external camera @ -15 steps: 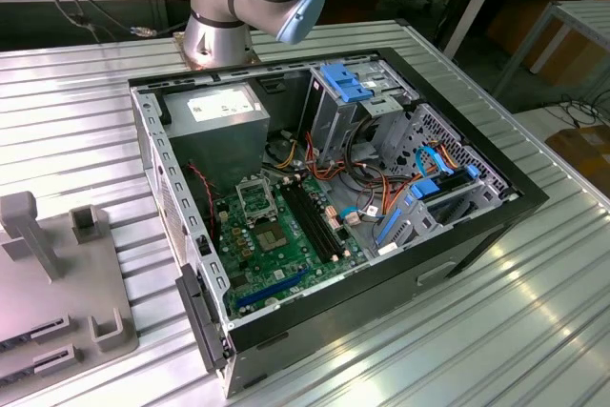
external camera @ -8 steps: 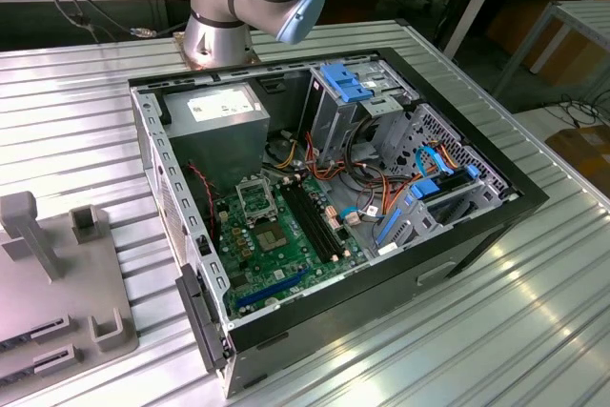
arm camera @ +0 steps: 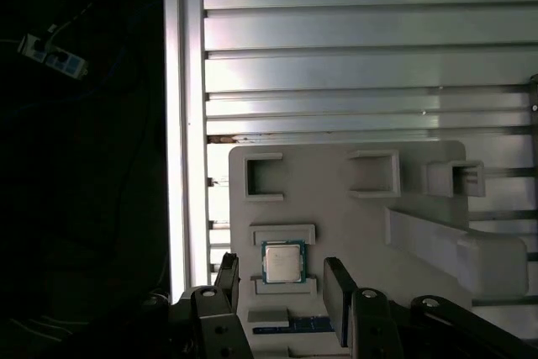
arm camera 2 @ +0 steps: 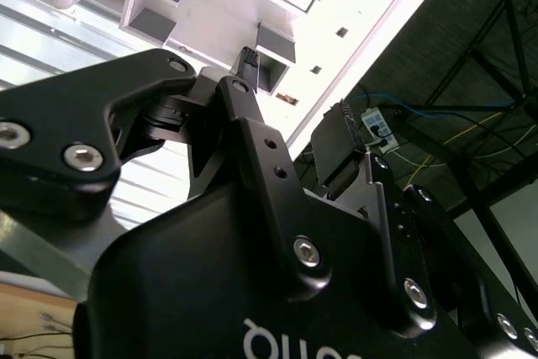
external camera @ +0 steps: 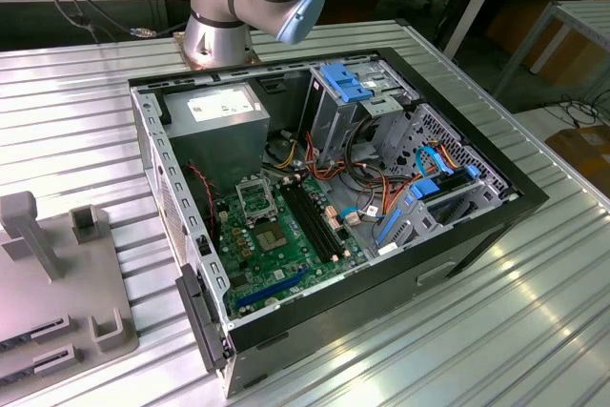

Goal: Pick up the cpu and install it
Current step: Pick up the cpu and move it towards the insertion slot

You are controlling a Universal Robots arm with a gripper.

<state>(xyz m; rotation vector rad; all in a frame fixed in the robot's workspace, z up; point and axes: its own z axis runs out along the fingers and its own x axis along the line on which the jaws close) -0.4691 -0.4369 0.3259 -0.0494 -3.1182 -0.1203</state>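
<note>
Pick-up stage: on the ribbed bench (external camera: 534, 312), the open computer case (external camera: 448, 264) sits close beside the grey tray (arm camera: 353, 233) by the bench's edge. The gripper (arm camera: 282, 268) hovers over the tray, fingers spread and empty, flanking the cpu (arm camera: 282, 260) seated in its recess. A clean grasp likely calls for closing squarely on opposite edges.

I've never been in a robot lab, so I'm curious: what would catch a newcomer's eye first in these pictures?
The open computer case in the middle of the exterior view stands out first, its green motherboard bared among orange and blue cables on the ribbed metal table. In the first wrist view the small cpu sits in a grey tray. The second wrist view shows the black gripper open.
</note>
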